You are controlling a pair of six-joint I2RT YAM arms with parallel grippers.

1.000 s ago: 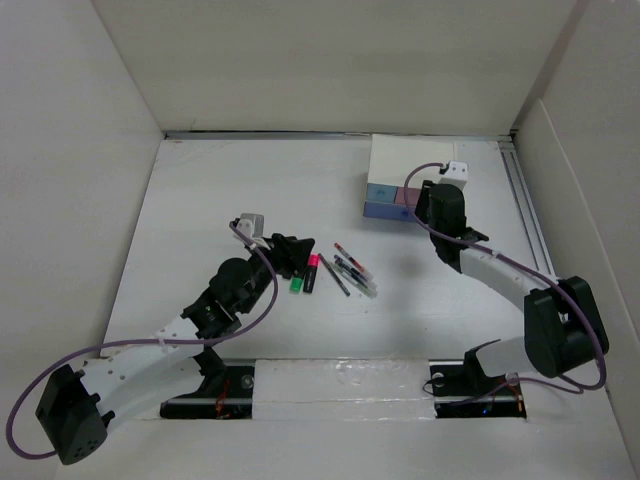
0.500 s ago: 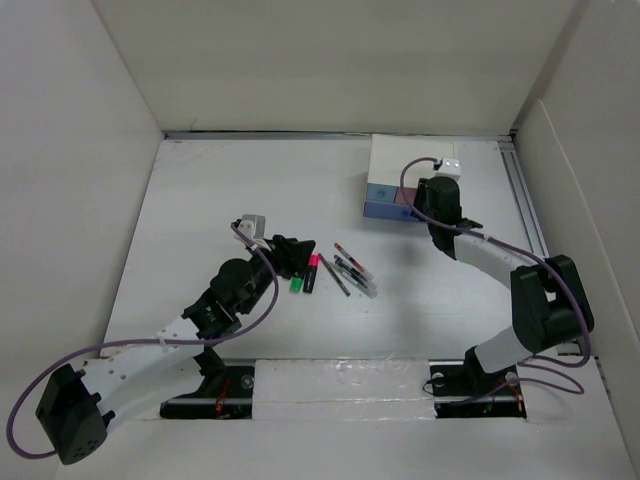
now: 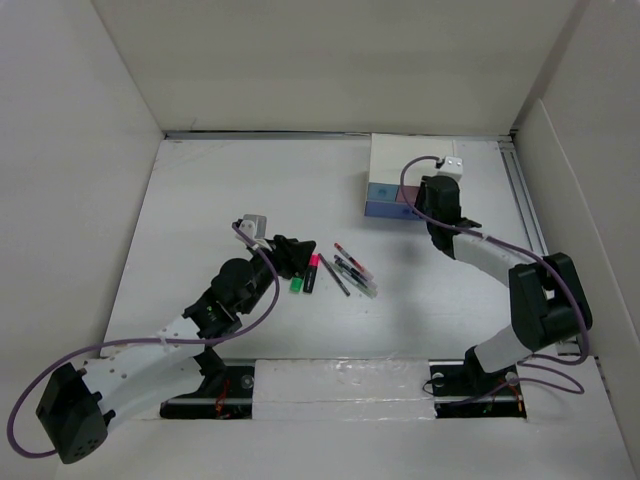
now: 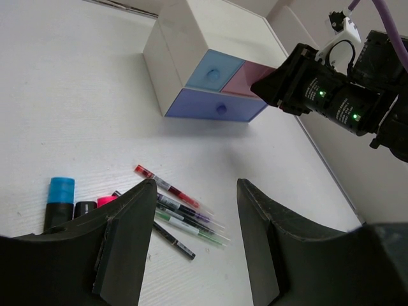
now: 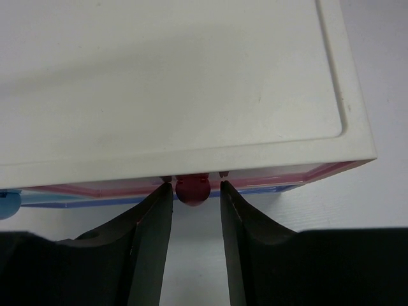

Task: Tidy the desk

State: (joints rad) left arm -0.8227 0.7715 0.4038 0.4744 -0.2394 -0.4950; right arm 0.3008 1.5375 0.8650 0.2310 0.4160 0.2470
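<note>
The big flat white desk [image 3: 200,200] fills the floor of the top view, with white walls all round it. Near the lower middle, the left gripper [image 4: 196,185] hangs over the fat markers [image 3: 304,276] and the bunch of thin pens [image 4: 185,213]. Its jaws are wide and hold nothing. Farther back, in the upper right, sits the small white box with pink and blue drawers [image 3: 400,165]. The right gripper [image 5: 194,185] is at its front. Its jaws are narrow, one on each side of the round dark pink knob [image 5: 192,190], and a thin gap shows on the right side, so I think it is not pinched yet. To do this well, squeeze the knob in the middle and pull straight out slowly. The box looks light and may slide along.
</note>
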